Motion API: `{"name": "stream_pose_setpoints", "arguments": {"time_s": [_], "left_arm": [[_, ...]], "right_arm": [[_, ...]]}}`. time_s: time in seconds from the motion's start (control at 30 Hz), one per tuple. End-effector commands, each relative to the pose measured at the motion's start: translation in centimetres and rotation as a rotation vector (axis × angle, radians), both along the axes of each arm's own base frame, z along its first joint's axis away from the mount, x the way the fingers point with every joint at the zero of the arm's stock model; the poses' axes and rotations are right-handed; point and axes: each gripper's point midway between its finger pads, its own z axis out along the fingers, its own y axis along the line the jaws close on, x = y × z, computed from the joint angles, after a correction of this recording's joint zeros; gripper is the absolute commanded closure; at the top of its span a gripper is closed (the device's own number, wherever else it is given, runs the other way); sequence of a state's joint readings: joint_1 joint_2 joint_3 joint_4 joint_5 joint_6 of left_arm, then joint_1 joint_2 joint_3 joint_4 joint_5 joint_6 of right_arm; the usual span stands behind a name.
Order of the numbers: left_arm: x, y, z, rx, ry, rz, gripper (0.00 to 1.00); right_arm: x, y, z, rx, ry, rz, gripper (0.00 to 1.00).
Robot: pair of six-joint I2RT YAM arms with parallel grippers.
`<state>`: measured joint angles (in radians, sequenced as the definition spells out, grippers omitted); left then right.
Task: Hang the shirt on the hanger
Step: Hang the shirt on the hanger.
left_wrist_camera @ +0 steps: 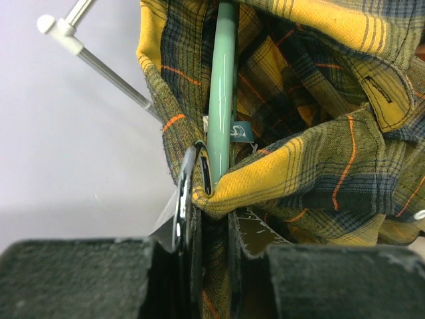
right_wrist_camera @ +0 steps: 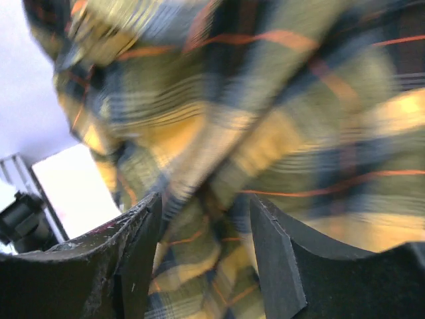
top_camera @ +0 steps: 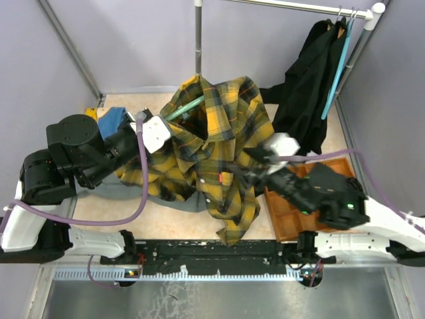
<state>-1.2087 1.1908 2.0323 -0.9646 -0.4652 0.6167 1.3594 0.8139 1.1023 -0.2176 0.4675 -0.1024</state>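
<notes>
The yellow plaid shirt (top_camera: 219,143) hangs bunched over the middle of the table. A pale teal hanger (top_camera: 186,109) pokes out of its collar; in the left wrist view the hanger's bar (left_wrist_camera: 222,86) runs down into my jaws under a collar fold of the shirt (left_wrist_camera: 312,166). My left gripper (top_camera: 157,130) (left_wrist_camera: 214,222) is shut on the hanger with plaid cloth pinched round it, holding both up. My right gripper (top_camera: 247,166) (right_wrist_camera: 202,226) is open at the shirt's right front, with blurred shirt cloth (right_wrist_camera: 265,113) between its fingers.
A black garment (top_camera: 305,86) hangs on a plain teal hanger (top_camera: 335,66) from the rail (top_camera: 299,6) at the back right. A vertical pole (top_camera: 198,40) stands behind the shirt. An orange tray (top_camera: 292,212) lies at the right. Blue cloth (top_camera: 113,121) and grey cloth (top_camera: 182,203) lie at the left.
</notes>
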Motion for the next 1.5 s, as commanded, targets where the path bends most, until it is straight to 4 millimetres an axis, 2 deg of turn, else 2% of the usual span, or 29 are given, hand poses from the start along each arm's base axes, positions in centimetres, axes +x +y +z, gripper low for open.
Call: {"name": "stream_pose_setpoints", "arguments": {"time_s": [0.0, 0.1, 0.17, 0.33, 0.4, 0.5, 0.6, 0.7, 0.93, 1.03, 1.17, 1.23, 1.47], "left_arm": [[-0.1, 0.6, -0.3, -0.057, 0.022, 0.020, 1.00], [-1.3, -0.6, -2.2, -0.014, 0.082, -0.068, 1.00], [-2.8, -1.4, -3.3, 0.007, 0.135, -0.160, 1.00], [-6.8, -3.2, -6.0, 0.040, 0.281, -0.381, 1.00], [-7.8, -3.6, -7.3, 0.056, 0.334, -0.425, 1.00], [-8.4, -4.0, -9.1, 0.073, 0.379, -0.447, 1.00], [-7.8, -4.5, -10.5, 0.081, 0.395, -0.420, 1.00], [-6.4, -4.8, -11.4, 0.094, 0.389, -0.346, 1.00], [-1.9, -4.7, -10.3, 0.080, 0.300, -0.113, 1.00], [-1.0, -5.0, -9.9, 0.076, 0.283, -0.069, 1.00], [-0.4, -5.6, -9.7, 0.084, 0.273, -0.055, 1.00], [-0.2, -5.6, -9.5, 0.084, 0.265, -0.046, 1.00], [0.4, -4.7, -8.3, 0.066, 0.233, -0.001, 1.00]], "right_arm": [[0.4, -8.1, 3.1, 0.137, 0.028, -0.152, 0.43], [0.2, -11.2, 3.9, 0.126, 0.024, -0.181, 0.42], [-0.7, -12.1, 4.9, 0.105, 0.006, -0.129, 0.42], [-4.1, -12.5, 6.5, 0.028, -0.025, 0.090, 0.37], [-4.4, -12.7, 6.2, 0.002, -0.004, 0.106, 0.36], [-3.9, -12.6, 5.7, -0.007, 0.061, 0.062, 0.37], [-2.7, -12.3, 5.8, 0.077, 0.160, -0.035, 0.36], [-1.7, -11.1, 5.3, 0.115, 0.213, -0.098, 0.33], [0.5, -6.4, 4.0, 0.035, 0.256, -0.200, 0.30], [0.8, -4.3, 4.2, 0.053, 0.269, -0.200, 0.29], [1.8, -2.3, 3.3, 0.019, 0.271, -0.248, 0.28], [2.6, -2.0, 2.6, -0.007, 0.273, -0.303, 0.29], [4.2, -3.0, 0.0, -0.102, 0.256, -0.465, 0.34]]}}
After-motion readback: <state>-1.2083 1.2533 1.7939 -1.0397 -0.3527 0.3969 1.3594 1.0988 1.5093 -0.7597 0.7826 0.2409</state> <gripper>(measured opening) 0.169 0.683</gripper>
